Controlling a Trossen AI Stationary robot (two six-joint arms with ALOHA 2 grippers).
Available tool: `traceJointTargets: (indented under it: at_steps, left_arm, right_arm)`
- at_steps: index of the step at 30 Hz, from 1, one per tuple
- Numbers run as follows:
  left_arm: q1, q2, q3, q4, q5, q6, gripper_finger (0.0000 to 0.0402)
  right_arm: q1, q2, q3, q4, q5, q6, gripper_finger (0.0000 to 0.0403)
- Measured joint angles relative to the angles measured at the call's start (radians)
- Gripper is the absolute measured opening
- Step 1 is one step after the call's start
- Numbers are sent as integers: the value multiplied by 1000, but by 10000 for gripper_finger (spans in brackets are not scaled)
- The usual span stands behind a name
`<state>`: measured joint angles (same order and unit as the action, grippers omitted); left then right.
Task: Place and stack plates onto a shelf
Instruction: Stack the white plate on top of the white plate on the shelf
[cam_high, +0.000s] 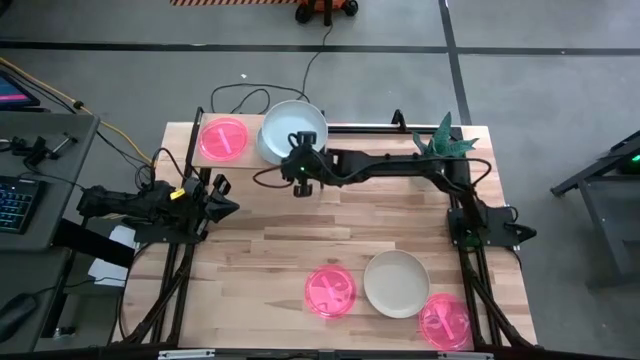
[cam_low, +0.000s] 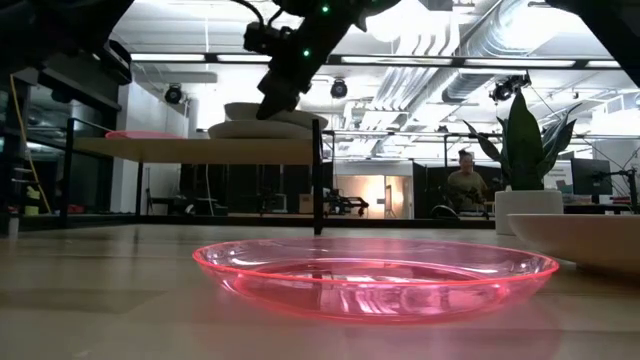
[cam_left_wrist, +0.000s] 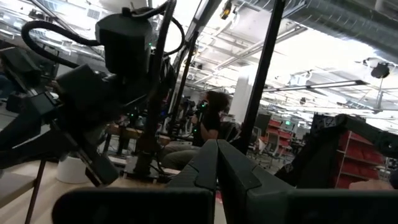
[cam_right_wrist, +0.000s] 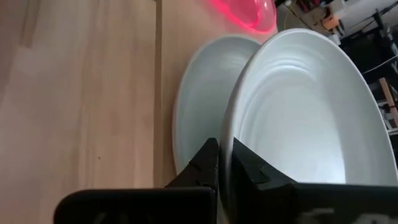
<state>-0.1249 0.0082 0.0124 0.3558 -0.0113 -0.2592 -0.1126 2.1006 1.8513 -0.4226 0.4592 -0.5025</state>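
Right arm stretches from its base at the right edge of the high view leftward across the upper middle. Right gripper (cam_high: 300, 170) sits upper centre, wrist tilted down, fingers (cam_right_wrist: 208, 163) pinched on the rim of a pale plate (cam_right_wrist: 298, 118). Left arm is folded at the left edge, mid-height. Left gripper (cam_high: 226, 203) points right, fingers (cam_left_wrist: 208, 165) pressed together, holding nothing.

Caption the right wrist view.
Right gripper pinching the rim of a pale white round plate, tilted over a second one on the wooden shelf.
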Motion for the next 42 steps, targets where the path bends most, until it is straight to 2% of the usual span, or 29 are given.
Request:
traceJointTargets:
  at_steps: [5, 13, 23, 30, 33, 42]
  left_arm:
    - [0, 0, 0, 0, 0, 0, 1]
    - [0, 0, 0, 0, 0, 1, 1]
    - [0, 0, 0, 0, 0, 1, 1]
    - [0, 0, 0, 0, 0, 1, 1]
    - [0, 0, 0, 0, 0, 1, 1]
    - [0, 0, 0, 0, 0, 1, 1]
  right_arm:
    - [2, 5, 15, 1, -17, -3, 0]
    - [2, 6, 15, 2, -138, 5, 0]
    - [-12, 6, 15, 20, -162, -1, 0]
    - [-14, 6, 15, 16, -126, -4, 5]
    - [-14, 6, 15, 17, -111, -4, 25]
    - [-9, 3, 15, 16, -70, -33, 134]
